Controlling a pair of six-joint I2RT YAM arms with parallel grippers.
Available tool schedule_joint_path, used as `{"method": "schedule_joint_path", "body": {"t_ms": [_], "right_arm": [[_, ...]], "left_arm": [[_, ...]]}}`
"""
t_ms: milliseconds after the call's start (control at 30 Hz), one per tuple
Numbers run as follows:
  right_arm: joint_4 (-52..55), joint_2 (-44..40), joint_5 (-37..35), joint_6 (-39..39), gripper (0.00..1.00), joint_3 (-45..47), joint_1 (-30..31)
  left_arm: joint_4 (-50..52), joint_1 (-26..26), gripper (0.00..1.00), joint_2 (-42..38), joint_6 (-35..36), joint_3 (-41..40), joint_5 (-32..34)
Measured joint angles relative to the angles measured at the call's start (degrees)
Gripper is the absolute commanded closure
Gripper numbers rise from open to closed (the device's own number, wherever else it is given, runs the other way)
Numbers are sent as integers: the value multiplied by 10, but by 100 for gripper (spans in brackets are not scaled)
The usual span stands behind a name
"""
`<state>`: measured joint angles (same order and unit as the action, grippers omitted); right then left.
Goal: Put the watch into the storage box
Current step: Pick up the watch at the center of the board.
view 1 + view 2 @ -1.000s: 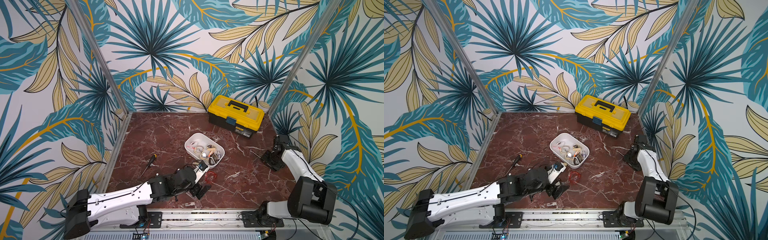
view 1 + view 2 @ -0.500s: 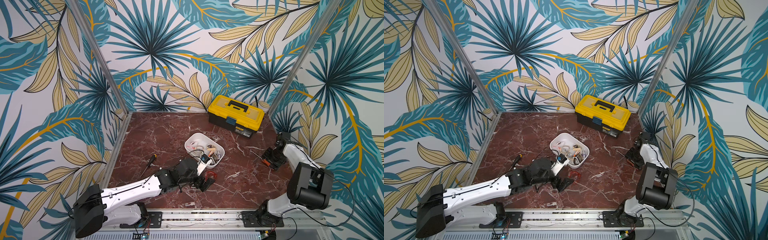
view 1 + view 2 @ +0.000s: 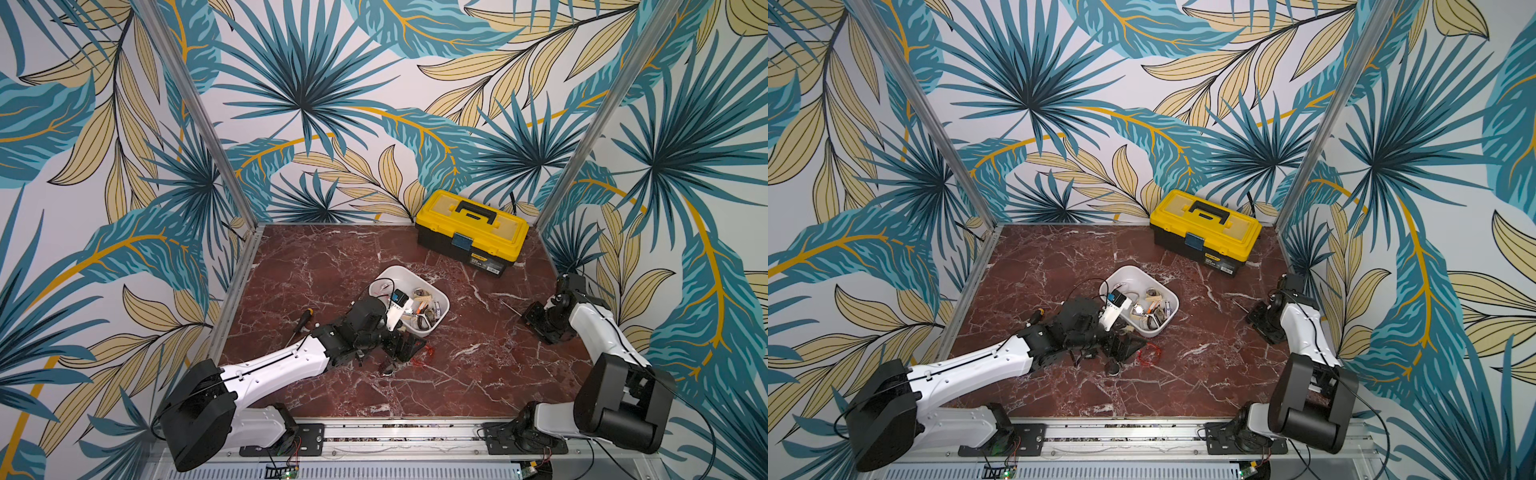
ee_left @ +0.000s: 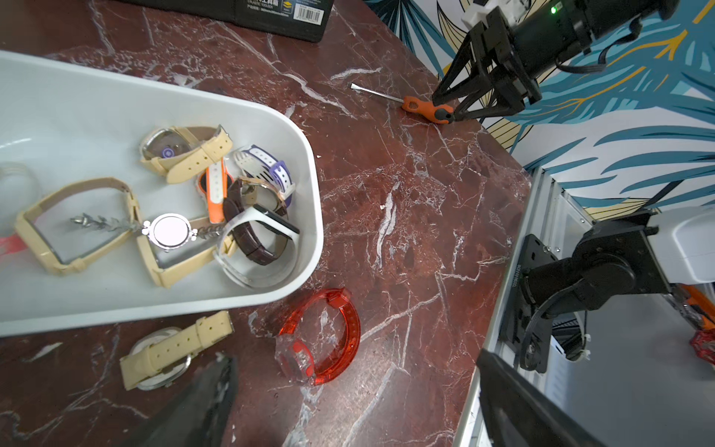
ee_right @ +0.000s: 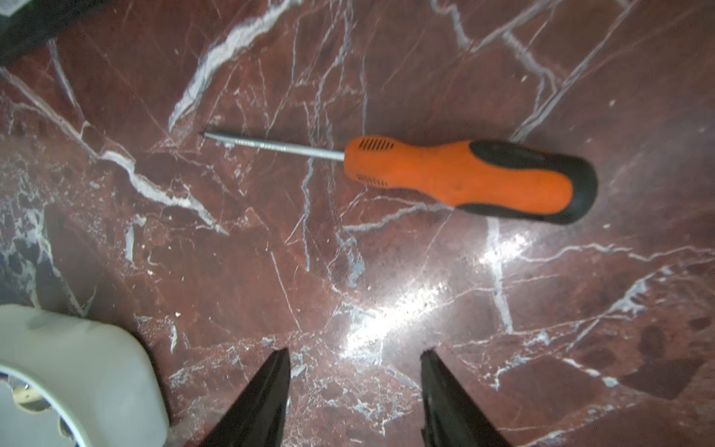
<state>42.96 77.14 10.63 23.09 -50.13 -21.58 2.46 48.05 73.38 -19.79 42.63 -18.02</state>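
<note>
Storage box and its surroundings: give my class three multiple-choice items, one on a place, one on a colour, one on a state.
1. Where is the red watch? A) on the marble tabletop beside the storage box; B) inside it; C) on a shelf.
2. What colour is the handle of the screwdriver in the right wrist view? A) green; B) orange and black; C) white.
3. How is the left gripper? A) shut on a strap; B) shut on a tool; C) open, empty.
Answers: A, it lies outside the box's rim; B, orange grip with black end; C, jaws wide apart, gripping nothing.
</note>
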Motion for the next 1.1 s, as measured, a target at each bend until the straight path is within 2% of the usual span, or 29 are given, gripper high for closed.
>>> {"method": "schedule_joint_path", "body": {"t_ms": [300, 433, 600, 867, 1000, 1100], "right_arm": [[4, -66, 28, 0, 35, 42, 31], [3, -84, 34, 0, 35, 50, 44], [-1, -92, 51, -2, 30, 53, 50], [-11, -113, 76, -9, 9, 59, 68], [-12, -139, 80, -9, 1, 64, 95], [-13, -172, 78, -8, 0, 70, 129]], "left_arm": [[7, -22, 0, -78, -79, -40, -37], [17, -29, 0, -84, -101, -40, -44], [37, -30, 4, -63, -132, -40, -45], [106, 0, 7, -3, -168, -9, 18], [139, 15, 7, 28, -169, 31, 44], [166, 16, 9, 46, -168, 51, 61]]}}
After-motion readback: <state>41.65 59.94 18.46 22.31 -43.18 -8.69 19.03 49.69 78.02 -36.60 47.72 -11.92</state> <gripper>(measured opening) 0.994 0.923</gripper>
